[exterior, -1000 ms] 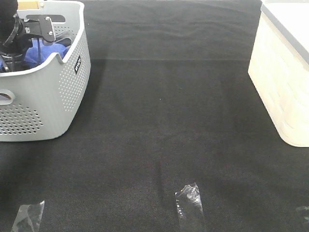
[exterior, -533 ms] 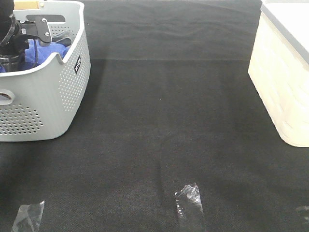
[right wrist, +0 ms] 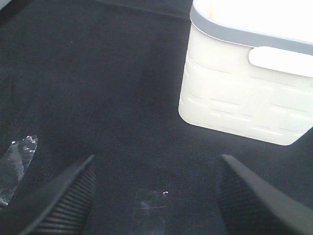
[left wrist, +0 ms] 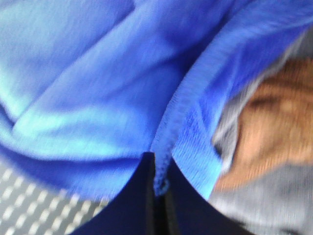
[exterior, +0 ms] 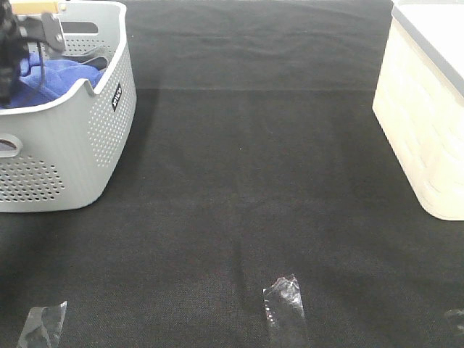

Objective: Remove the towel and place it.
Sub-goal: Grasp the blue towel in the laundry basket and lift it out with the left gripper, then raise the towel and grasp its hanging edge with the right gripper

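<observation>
The royal-blue towel lies bunched inside the grey perforated basket at the far left of the exterior view. My left arm reaches into that basket at the picture's left edge. In the left wrist view my left gripper is shut on the towel's stitched edging, and blue folds fill most of the picture. My right gripper is open and empty, hovering over the black mat; it is out of the exterior view.
A brownish cloth and a grey cloth lie beside the towel in the basket. A cream-white basket stands at the right, also in the right wrist view. Clear tape pieces mark the mat's front.
My left arm has shifted left, toward the picture's edge, with the towel pinched. More of the blue towel shows above the basket rim.
</observation>
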`<action>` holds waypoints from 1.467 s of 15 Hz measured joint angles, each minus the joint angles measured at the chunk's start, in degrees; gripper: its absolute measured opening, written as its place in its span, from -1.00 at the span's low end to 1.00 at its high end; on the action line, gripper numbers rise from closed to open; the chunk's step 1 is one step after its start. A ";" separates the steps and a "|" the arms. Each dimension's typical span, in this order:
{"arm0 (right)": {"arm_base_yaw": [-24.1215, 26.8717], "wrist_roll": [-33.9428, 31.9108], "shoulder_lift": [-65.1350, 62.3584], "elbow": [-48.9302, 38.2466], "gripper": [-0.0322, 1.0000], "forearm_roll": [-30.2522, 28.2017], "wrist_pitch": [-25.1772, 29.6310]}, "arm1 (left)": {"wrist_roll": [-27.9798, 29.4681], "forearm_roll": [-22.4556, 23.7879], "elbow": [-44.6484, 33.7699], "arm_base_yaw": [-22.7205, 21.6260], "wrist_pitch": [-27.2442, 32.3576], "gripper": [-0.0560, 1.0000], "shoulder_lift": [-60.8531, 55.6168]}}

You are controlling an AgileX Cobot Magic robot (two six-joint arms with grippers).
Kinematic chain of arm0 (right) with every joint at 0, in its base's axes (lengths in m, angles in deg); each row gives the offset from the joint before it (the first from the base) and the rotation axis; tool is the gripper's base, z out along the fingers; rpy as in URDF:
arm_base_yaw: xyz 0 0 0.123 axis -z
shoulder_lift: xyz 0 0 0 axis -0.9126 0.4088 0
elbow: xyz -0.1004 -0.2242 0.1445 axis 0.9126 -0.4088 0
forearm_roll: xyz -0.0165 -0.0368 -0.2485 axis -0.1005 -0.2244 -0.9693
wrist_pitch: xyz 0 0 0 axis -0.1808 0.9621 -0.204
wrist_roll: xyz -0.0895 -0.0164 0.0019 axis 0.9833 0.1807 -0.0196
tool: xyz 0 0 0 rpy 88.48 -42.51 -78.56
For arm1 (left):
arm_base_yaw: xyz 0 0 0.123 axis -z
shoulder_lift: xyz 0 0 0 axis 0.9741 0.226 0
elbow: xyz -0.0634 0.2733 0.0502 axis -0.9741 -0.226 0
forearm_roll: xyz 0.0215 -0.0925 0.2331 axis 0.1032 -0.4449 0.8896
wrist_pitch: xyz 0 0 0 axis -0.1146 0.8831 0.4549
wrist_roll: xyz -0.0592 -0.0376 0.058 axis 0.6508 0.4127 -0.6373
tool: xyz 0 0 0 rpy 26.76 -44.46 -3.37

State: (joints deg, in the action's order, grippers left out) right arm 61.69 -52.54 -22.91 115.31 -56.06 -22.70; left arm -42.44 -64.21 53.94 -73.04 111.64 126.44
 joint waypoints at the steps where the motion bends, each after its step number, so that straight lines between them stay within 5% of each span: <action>1: 0.00 0.00 0.00 0.00 0.41 0.00 0.00 | 0.06 0.00 1.32 0.00 1.26 -0.89 -1.83; 9: 0.00 0.00 0.00 0.00 0.41 0.00 0.00 | 8.14 0.06 3.67 0.29 2.58 -0.89 -20.17; 12: 0.00 0.00 0.00 0.00 0.41 0.00 0.00 | 8.08 0.17 3.72 4.58 -2.46 -0.89 -26.41; 16: 0.00 0.00 0.00 0.00 0.41 0.00 0.00 | 0.80 0.34 3.72 19.25 -12.49 -0.89 -31.40; 18: 0.00 0.00 0.00 0.00 0.41 0.00 0.00 | -3.15 0.46 3.72 25.67 -12.72 -0.89 -31.86; 19: 0.00 0.34 1.60 0.23 0.41 1.66 -0.34 | -7.96 0.57 3.72 33.92 -12.32 -0.89 -31.86; 22: 0.00 9.68 9.57 0.86 0.41 12.38 -9.34 | -11.97 7.68 3.72 43.43 -11.92 -0.89 -31.86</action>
State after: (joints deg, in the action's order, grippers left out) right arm 61.69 -42.86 -13.34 116.17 -43.68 -32.04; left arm -54.42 -56.53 57.66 -29.61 99.72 94.58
